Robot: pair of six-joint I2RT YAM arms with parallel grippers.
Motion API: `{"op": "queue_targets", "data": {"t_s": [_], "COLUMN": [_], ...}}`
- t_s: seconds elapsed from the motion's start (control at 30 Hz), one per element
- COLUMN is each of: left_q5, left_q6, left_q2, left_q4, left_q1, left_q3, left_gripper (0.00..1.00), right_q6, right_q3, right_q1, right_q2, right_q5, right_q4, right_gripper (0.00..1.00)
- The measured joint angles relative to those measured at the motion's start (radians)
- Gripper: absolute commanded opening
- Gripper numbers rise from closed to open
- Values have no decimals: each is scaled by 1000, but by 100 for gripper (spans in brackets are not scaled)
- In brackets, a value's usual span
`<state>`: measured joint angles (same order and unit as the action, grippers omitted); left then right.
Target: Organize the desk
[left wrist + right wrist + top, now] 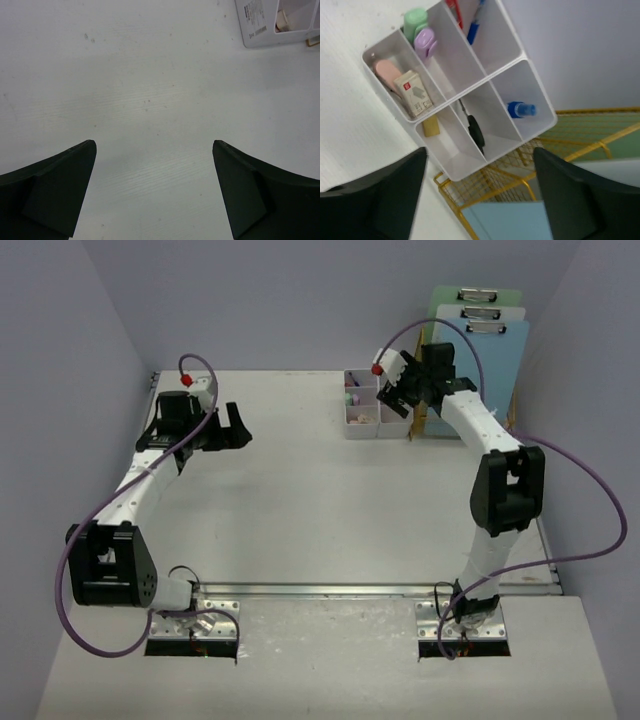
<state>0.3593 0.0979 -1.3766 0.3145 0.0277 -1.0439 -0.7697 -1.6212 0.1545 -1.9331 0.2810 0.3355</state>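
The desk [300,500] is a wide white tabletop with a metal rail along its near edge. My left gripper [228,428] is open and empty over the bare left part of the desk [150,100]; its jaws stand wide apart. My right gripper [400,390] is open and empty, hovering above the white organizer box [368,405] at the back. The right wrist view shows the box [465,90] holding green and purple highlighters [420,32], an eraser [413,92], a blue capped item [521,109] and a black clip [475,132].
A gold wire rack [520,175] stands beside the organizer, holding a light blue clipboard [495,360] and a green one [445,300] against the back wall. The organizer's corner shows in the left wrist view [260,30]. Purple cables loop around both arms.
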Motion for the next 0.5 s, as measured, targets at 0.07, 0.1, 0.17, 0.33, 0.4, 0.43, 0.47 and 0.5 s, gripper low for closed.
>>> {"op": "queue_targets", "data": {"t_s": [0.07, 0.1, 0.17, 0.33, 0.4, 0.43, 0.47, 0.5], "left_q5": [-30, -44, -78, -137, -152, -161, -171, -182], "left_q6": [-21, -32, -68, -134, -153, -162, -172, -182], "left_q2": [1, 2, 12, 39, 47, 52, 58, 67], "left_q4": [21, 27, 31, 59, 68, 70, 69, 69], "left_q1": [0, 0, 0, 0, 0, 0, 0, 0], "left_q3": [-38, -53, -64, -49, -30, -14, 5, 30], "left_gripper": [100, 100, 100, 100, 100, 100, 100, 100], "right_q6": [85, 129, 221, 447, 533, 573, 605, 631], "right_q3": [-6, -6, 24, 277, 416, 501, 595, 675], "right_q1": [2, 4, 5, 10, 10, 9, 8, 4], "right_q2": [87, 135, 245, 558, 654, 699, 743, 782], "right_q5": [-1, -1, -8, -50, -78, -95, -112, -129], "right_q4": [24, 35, 37, 35, 18, 9, 4, 27], "right_gripper": [99, 99, 99, 99, 99, 99, 99, 99]}}
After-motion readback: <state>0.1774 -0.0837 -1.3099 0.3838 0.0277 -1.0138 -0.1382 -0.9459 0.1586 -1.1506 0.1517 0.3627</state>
